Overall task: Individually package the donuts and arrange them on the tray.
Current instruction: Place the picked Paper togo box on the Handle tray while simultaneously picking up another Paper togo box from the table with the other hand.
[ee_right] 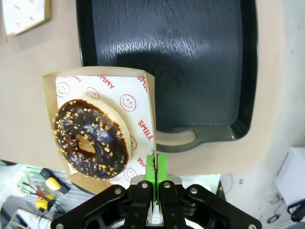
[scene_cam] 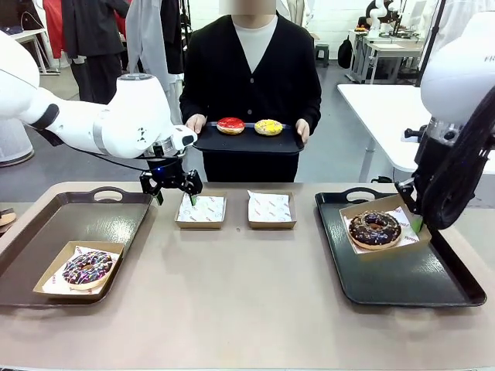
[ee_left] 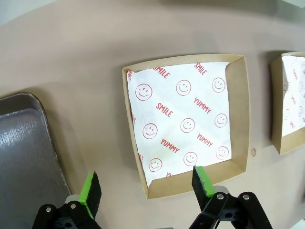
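Fingers of the right gripper were pinched shut on the wall of the box holding the dark donut at the right tray. The sprinkled donut sat boxed on the left tray, while the red donut and yellow donut lay on a tray the person held. The left gripper hung open above an empty lined box.

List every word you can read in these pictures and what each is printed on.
"SMILE": red, on the white liner paper in the empty brown cardboard box.
"YUMMY": red, same paper, between smiley faces.
"SMILE": red, on the white paper under the dark chocolate ring donut in the cardboard donut box.
Front view: paper prints too small; right arm's lettering cut off.
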Motion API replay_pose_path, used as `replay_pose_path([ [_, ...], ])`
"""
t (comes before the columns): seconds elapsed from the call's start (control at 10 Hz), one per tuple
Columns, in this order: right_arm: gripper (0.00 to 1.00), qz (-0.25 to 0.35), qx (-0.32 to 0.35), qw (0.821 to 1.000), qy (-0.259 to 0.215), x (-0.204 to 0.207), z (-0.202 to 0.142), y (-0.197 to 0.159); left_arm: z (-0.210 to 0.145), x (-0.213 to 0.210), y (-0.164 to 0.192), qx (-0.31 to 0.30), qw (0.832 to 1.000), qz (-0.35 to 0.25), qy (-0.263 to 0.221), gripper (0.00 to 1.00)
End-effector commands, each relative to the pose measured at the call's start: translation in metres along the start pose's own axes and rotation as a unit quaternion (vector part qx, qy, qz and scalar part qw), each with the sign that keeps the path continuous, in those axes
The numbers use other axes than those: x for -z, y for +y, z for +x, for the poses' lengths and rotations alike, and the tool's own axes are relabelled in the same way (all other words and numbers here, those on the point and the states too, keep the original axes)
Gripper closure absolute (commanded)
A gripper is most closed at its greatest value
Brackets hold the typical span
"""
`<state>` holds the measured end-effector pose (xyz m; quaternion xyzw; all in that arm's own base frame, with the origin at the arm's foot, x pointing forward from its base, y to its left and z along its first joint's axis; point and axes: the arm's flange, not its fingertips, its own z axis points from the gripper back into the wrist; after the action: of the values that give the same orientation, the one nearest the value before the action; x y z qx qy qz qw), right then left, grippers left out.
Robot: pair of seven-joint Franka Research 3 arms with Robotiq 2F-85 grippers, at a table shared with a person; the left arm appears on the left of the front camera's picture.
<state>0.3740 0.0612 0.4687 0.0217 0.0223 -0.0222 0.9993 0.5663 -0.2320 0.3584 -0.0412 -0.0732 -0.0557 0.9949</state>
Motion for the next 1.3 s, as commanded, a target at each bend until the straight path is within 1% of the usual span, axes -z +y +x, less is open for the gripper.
replay_pose_path([
  [0.0, 0.99, 0.012, -0.027, 0.999, -0.029, 0.020, -0.009, -0.007, 0.006, -0.010, -0.003, -0.019, 1.000, 0.019, 0.000, 0.00],
  [0.3, 0.99, 0.020, -0.051, 0.997, -0.047, 0.034, -0.005, -0.015, 0.015, -0.006, -0.005, -0.026, 0.999, 0.025, 0.017, 0.00],
  [0.4, 0.99, 0.026, -0.052, 0.997, -0.041, 0.038, -0.003, -0.015, 0.016, -0.005, -0.006, -0.028, 0.999, 0.028, 0.021, 0.00],
  [0.6, 0.99, 0.026, -0.048, 0.998, -0.011, 0.049, -0.002, -0.013, 0.022, 0.000, -0.003, -0.037, 0.999, 0.029, 0.028, 0.00],
  [0.8, 0.99, 0.007, -0.041, 0.999, 0.026, 0.062, 0.001, -0.011, 0.028, 0.009, 0.002, -0.044, 0.998, 0.031, 0.033, 0.00],
  [1.2, 0.99, -0.029, -0.030, 0.998, 0.049, 0.076, 0.003, -0.003, 0.033, 0.021, 0.005, -0.049, 0.997, 0.029, 0.043, 0.00],
])
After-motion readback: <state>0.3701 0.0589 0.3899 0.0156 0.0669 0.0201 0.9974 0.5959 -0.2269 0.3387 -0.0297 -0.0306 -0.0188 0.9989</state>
